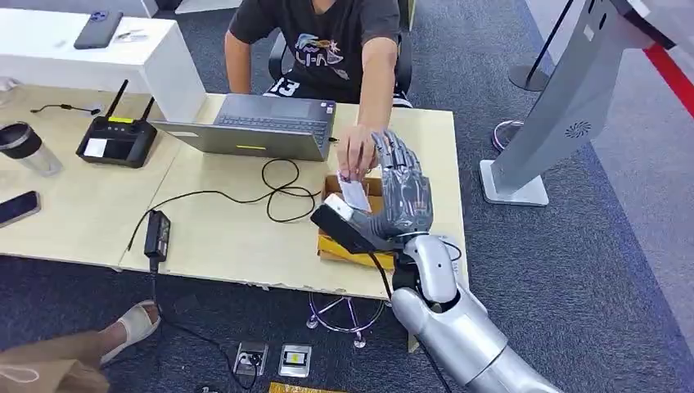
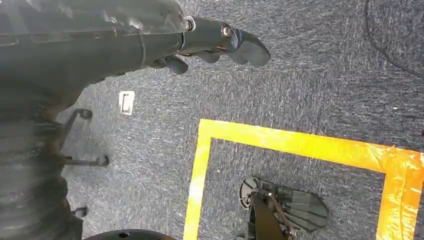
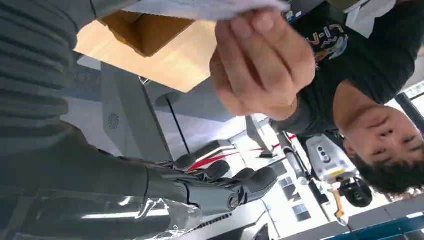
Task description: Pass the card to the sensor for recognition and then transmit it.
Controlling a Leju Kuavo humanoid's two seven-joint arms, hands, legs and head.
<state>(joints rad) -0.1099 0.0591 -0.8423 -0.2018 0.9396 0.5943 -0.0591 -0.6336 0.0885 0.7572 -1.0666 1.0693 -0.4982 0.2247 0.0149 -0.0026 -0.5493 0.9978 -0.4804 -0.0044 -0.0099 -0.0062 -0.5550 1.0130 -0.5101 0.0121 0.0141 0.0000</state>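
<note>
A small white card (image 1: 353, 195) is up over the table's right end, pinched by the hand (image 1: 357, 154) of a person in a dark shirt who sits behind the table. My right hand (image 1: 403, 196) stands upright just right of the card, fingers straight and spread, palm toward it. In the right wrist view the card (image 3: 200, 7) runs out from beside my thumb, the person's hand (image 3: 260, 65) grips it, and my fingers (image 3: 220, 185) lie well apart from it. Under the hand sits a brown box (image 1: 353, 250). My left hand (image 2: 220, 40) hangs over the carpet and holds nothing.
A laptop (image 1: 262, 123) with a looping black cable (image 1: 278, 192) sits left of the card. Farther left are a power brick (image 1: 157, 232), a black antenna device (image 1: 117, 139), a cup (image 1: 29, 147) and a phone (image 1: 16, 209). A grey kiosk stand (image 1: 565, 106) rises on the right.
</note>
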